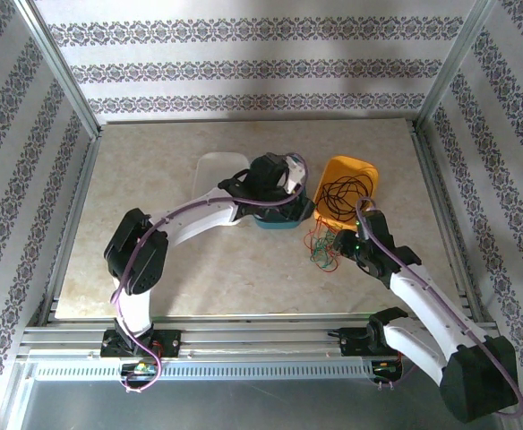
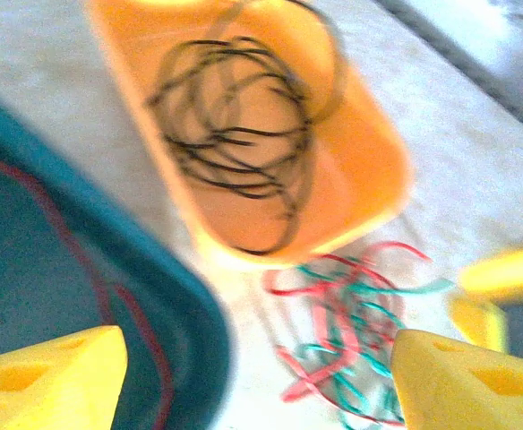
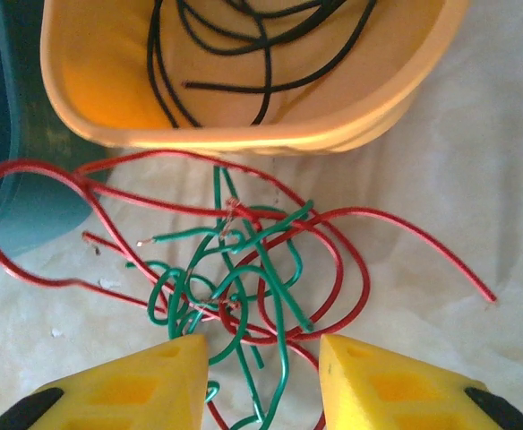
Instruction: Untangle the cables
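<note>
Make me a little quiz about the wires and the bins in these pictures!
1. What colour are the cables in the orange bin? A red, B black, C green.
2. True or false: the red and green tangle lies on the table, beside the orange bin.
3. Which gripper hovers above that tangle, left or right?
Key: 1 B; 2 true; 3 the right gripper.

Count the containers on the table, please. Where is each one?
3. The orange bin sits right of centre, holding black cables; the teal bin is beside it, partly under the left arm; the clear tray lies left of that, partly hidden.
</note>
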Controlling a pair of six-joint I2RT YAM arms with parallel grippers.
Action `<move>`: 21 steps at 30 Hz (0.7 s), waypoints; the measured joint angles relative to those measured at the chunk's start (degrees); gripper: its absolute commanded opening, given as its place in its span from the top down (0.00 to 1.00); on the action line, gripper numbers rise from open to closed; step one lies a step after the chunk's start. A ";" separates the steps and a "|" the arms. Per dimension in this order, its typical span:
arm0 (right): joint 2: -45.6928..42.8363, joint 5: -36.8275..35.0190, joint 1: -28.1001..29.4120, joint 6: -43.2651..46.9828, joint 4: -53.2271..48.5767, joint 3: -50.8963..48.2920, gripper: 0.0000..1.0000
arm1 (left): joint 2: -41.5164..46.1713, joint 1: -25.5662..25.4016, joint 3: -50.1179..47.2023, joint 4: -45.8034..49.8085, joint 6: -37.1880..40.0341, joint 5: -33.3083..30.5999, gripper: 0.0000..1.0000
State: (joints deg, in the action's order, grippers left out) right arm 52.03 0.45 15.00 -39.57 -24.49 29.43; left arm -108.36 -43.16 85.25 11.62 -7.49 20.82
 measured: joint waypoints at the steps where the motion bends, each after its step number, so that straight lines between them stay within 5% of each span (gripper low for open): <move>1: 0.33 0.02 -0.63 -0.28 -0.13 0.42 0.63 | -0.02 -0.59 0.00 0.02 0.96 1.92 0.26; 9: 1.49 0.04 -1.42 -0.92 -0.24 1.60 0.63 | -6.08 -4.00 4.20 1.90 3.26 7.28 0.33; 21: 0.09 0.55 -1.42 -1.03 -1.01 1.60 0.62 | -13.55 -4.37 11.02 6.51 4.90 3.34 0.90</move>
State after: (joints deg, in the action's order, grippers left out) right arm 52.12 0.99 13.58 -40.60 -25.50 31.03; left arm -121.91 -47.53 96.27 18.13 -2.59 24.16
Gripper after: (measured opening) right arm 0.377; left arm 0.161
